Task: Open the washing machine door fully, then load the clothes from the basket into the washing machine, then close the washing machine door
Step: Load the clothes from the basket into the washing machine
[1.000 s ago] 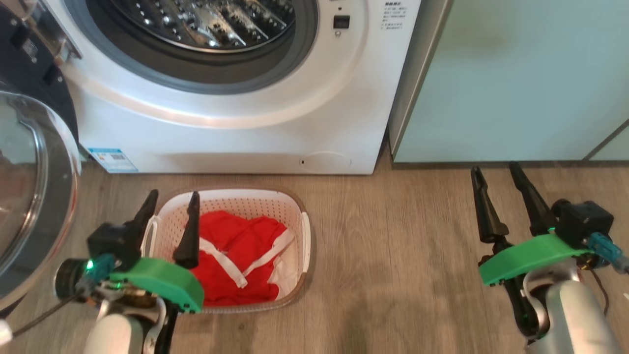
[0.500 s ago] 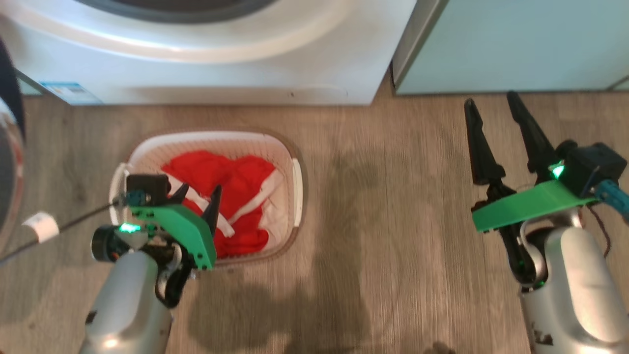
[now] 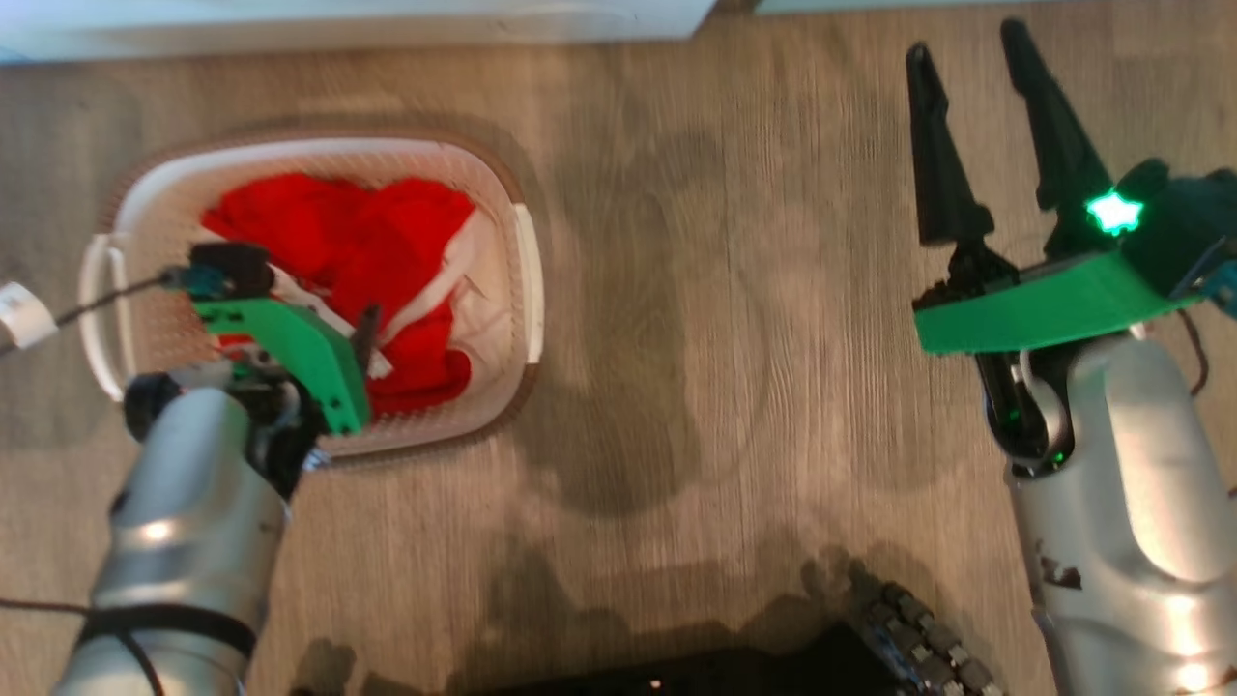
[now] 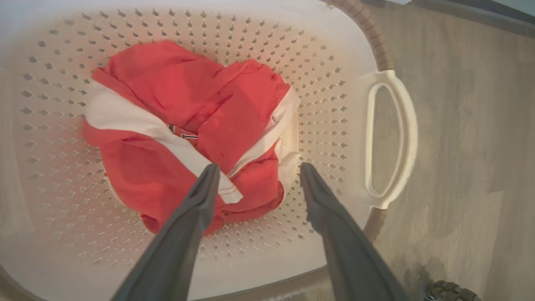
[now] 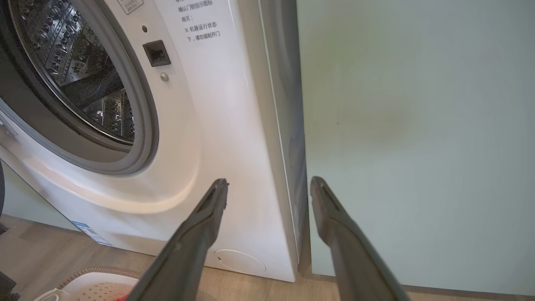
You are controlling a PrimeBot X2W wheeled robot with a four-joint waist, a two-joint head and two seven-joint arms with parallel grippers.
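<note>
Clothes (image 4: 188,125) bunched in basket (image 4: 334,62) right below our left gripper (image 4: 258,167), fingers (image 4: 184,225) spread wide, empty, tips over the red heap, contact unclear, our right gripper (image 3: 964,43) also splayed and empty, washer (image 5: 217,125) ahead of it, drum (image 5: 83,83) uncovered

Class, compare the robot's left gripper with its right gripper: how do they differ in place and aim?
Place: the left gripper is over the basket, the right gripper over bare wooden floor. Aim: the left gripper points down at the red clothes, the right gripper at the washing machine and mint-green cabinet. Both are open and empty.
</note>
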